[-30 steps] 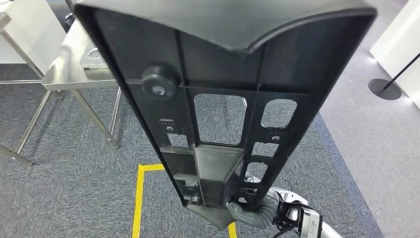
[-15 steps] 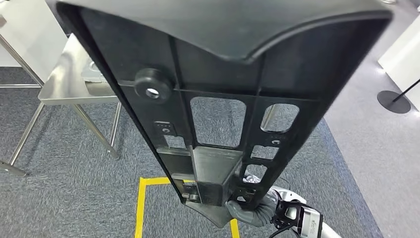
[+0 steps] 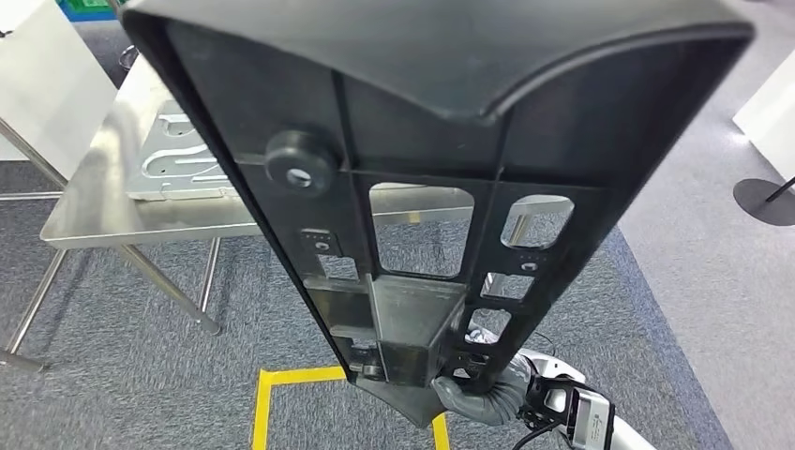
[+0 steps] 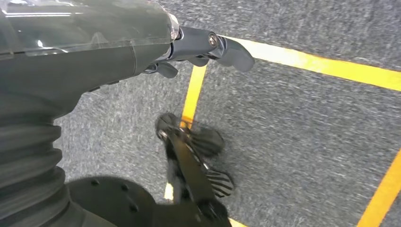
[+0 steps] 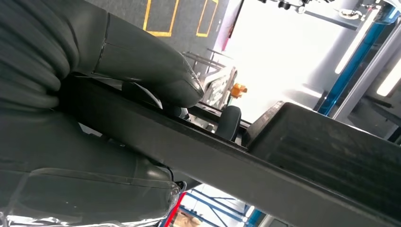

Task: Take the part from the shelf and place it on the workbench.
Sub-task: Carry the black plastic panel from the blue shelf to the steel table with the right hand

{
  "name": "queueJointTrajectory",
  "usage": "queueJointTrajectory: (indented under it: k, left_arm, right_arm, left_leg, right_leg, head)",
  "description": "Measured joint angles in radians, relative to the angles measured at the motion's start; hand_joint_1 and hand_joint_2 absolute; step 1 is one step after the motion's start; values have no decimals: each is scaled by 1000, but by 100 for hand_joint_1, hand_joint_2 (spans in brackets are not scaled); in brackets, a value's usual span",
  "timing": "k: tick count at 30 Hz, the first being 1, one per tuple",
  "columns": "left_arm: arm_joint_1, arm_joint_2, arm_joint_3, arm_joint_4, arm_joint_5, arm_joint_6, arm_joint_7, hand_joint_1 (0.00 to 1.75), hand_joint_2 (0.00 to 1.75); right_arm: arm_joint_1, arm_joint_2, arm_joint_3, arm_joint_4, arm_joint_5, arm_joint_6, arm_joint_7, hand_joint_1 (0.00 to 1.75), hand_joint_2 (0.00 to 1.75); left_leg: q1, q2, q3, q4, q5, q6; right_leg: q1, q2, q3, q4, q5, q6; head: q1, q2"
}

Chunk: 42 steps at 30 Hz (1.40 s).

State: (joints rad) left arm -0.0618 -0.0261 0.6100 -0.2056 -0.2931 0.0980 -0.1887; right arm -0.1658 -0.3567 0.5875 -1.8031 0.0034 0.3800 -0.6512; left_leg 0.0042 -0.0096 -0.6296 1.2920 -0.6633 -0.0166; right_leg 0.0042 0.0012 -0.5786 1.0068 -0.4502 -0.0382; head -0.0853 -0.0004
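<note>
Head view is dominated by the part point(image 3: 441, 187), a long black moulded panel held upright and tilted, its wide end reaching the top of the frame and its narrow end low in the centre. Ribs, rectangular cut-outs and a round black knob point(image 3: 300, 161) at centre left are seen on its inner face. The narrow lower end is gripped by the right hand point(image 3: 473, 394), whose grey ribbed cover and silver forearm are seen at the bottom, right of centre. In the right wrist view the grey thumb point(image 5: 146, 66) is pressed on one side of the panel's edge point(image 5: 227, 156) and the palm on the other, so the part is firmly clasped.

Behind the part, at upper left in the head view, the stainless workbench point(image 3: 122, 220) is seen on thin metal legs, with a silver stamped metal plate point(image 3: 183, 164) lying on it. The part is held in the air, apart from the bench top. Yellow floor tape point(image 3: 281, 394) is marked on the grey carpet point(image 3: 122, 347) at lower centre. A black round stand base point(image 3: 764, 199) is visible at the right edge.

In the left wrist view the left hand point(image 4: 198, 47) is seen above carpet and yellow tape; its dark fingers appear loosely extended with nothing in them, though blur makes this hard to confirm.
</note>
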Motion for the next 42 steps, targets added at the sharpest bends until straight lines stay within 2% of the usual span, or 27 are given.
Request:
queueJointTrajectory:
  k: [1,2,4,5,6,7,9,11,14,15,16,17,19,20,21,23,25,27,29,31,32,33,35,36,37,40,42]
  left_arm:
    - [1,0,0,0,0,0,0,0,175]
    - [2,0,0,0,-1,0,0,0,175]
    - [3,1,0,0,-2,-1,0,0,175]
    - [3,2,1,0,-3,-1,0,0,175]
    - [4,4,1,0,-4,-1,0,0,175]
    - [4,5,1,0,-4,-1,-1,0,175]
    - [5,6,2,0,-6,-1,-1,0,175]
    - [4,7,2,0,-6,0,-3,0,175]
    - [3,7,3,0,-4,0,-6,0,175]
    - [4,7,4,0,-4,0,-8,0,175]
    - [6,7,5,0,-3,-1,-9,0,175]
    - [8,7,7,0,-3,-2,-9,0,175]
    - [10,7,13,0,-3,-3,-10,0,175]
    - [9,7,16,0,-3,-3,-10,0,175]
    - [8,7,19,0,-3,-3,-11,0,175]
    - [7,6,25,0,-1,-2,-14,0,175]
    - [7,6,28,0,1,-2,-15,0,175]
    - [5,5,32,0,2,-1,-16,0,175]
    - [6,3,38,0,4,0,-16,0,175]
    - [11,3,43,0,7,0,-16,0,175]
    - [13,2,45,0,8,0,-16,0,175]
    - [15,2,46,0,8,0,-16,0,175]
    - [18,2,49,0,8,1,-16,0,175]
    - [20,2,50,0,8,1,-16,0,175]
    - [21,2,51,0,8,1,-16,0,175]
    - [19,1,53,0,8,1,-18,0,175]
    - [17,-1,56,0,6,1,-22,0,175]
  right_arm:
    - [1,0,0,0,0,0,0,175,175]
    - [1,0,0,0,0,0,0,175,175]
    - [2,0,0,0,-1,0,0,175,175]
    - [2,0,0,0,-1,0,0,175,175]
    - [3,0,0,0,-2,0,0,175,175]
    - [4,0,0,0,-3,0,0,175,175]
    - [6,0,0,-2,-4,1,0,175,175]
    - [9,0,-1,-2,-4,1,0,175,175]
    - [14,4,-1,-3,-3,2,0,175,175]
    - [16,5,-1,-2,-3,1,0,175,175]
    - [18,6,-2,-3,-2,0,0,175,175]
    - [18,6,-4,-4,-2,-3,0,175,175]
    - [18,6,-15,-11,-1,-8,0,175,175]
    - [18,6,-22,-15,-2,-10,0,175,175]
    - [19,7,-30,-21,-2,-12,0,175,175]
    - [22,8,-45,-33,-2,-13,0,175,175]
    - [25,6,-59,-46,-3,-13,0,175,175]
    - [27,3,-68,-56,-3,-12,0,175,175]
    - [30,2,-75,-62,-3,-11,0,175,175]
    - [36,2,-79,-63,-1,-10,0,175,175]
    - [38,2,-81,-63,0,-9,0,175,175]
    - [40,2,-83,-63,1,-9,0,175,175]
    - [42,2,-85,-63,3,-6,0,175,175]
    - [43,2,-86,-63,4,-5,0,175,175]
    - [45,2,-88,-63,6,-4,0,175,175]
    - [47,2,-95,-66,19,-12,0,175,175]
    - [48,6,-104,-66,34,-43,0,175,175]
  left_leg:
    - [-1,0,-12,-18,-4,4]
    - [-3,0,-12,-63,23,10]
    - [-14,-2,11,-186,132,26]
    - [-19,-5,21,-230,165,34]
    - [-24,-8,28,-255,182,40]
    - [-25,-10,33,-264,180,45]
    - [-20,-11,56,-282,198,55]
    - [-15,-10,78,-294,217,63]
    - [-14,-9,89,-294,205,65]
    - [-14,-10,92,-294,199,63]
    - [-13,-10,99,-293,192,62]
    - [-13,-10,109,-293,185,59]
    - [-11,-10,129,-294,167,52]
    - [-11,-10,136,-296,160,47]
    - [-10,-10,139,-301,153,41]
    - [-10,-8,149,-303,150,26]
    - [-10,-5,153,-280,146,15]
    - [-8,-2,100,-181,125,7]
    - [-7,-1,5,-44,81,4]
    - [-7,-1,-61,4,49,5]
    - [-8,-1,-72,-22,60,7]
    - [-8,-1,-70,-74,95,11]
    - [-13,-1,-57,-199,215,19]
    - [-16,-2,-50,-236,258,23]
    - [-18,-3,-46,-257,283,27]
    - [-15,-4,-14,-276,275,42]
    - [-12,-5,15,-289,263,52]
  right_leg:
    - [2,2,16,0,-12,-1]
    - [4,3,34,0,-24,-1]
    - [6,5,65,-1,-47,1]
    - [7,7,76,-2,-57,5]
    - [7,9,83,-5,-66,10]
    - [7,12,88,-1,-65,16]
    - [7,14,92,15,-62,26]
    - [5,11,72,71,-86,35]
    - [-8,6,-38,233,-165,50]
    - [-13,5,-70,265,-172,53]
    - [-16,4,-85,262,-158,56]
    - [-19,3,-84,226,-124,58]
    - [-20,-4,-52,102,-27,56]
    - [-16,-8,-41,52,-1,52]
    - [-12,-11,-35,22,14,45]
    - [-6,-12,-30,4,5,30]
    - [-9,-9,-7,-6,1,17]
    - [-10,-9,22,-11,-13,6]
    - [-7,-10,47,-12,-34,1]
    - [-5,-6,76,-12,-58,0]
    - [-4,-4,94,-12,-72,1]
    - [-4,-3,113,-13,-86,2]
    - [-2,0,148,-13,-116,7]
    - [-1,2,160,-15,-130,11]
    - [0,4,171,-16,-138,17]
    - [-1,6,168,19,-122,31]
    - [-4,4,105,124,-116,39]
  head:
    - [0,0]
    - [0,0]
    - [0,0]
    - [0,0]
    - [0,0]
    - [0,0]
    - [0,0]
    - [0,0]
    - [0,0]
    - [0,0]
    - [0,0]
    - [0,0]
    - [0,0]
    - [1,0]
    - [1,0]
    - [2,0]
    - [1,0]
    - [1,0]
    - [1,0]
    - [1,0]
    - [1,0]
    - [1,0]
    - [1,0]
    - [1,0]
    - [1,0]
    - [1,0]
    - [1,0]
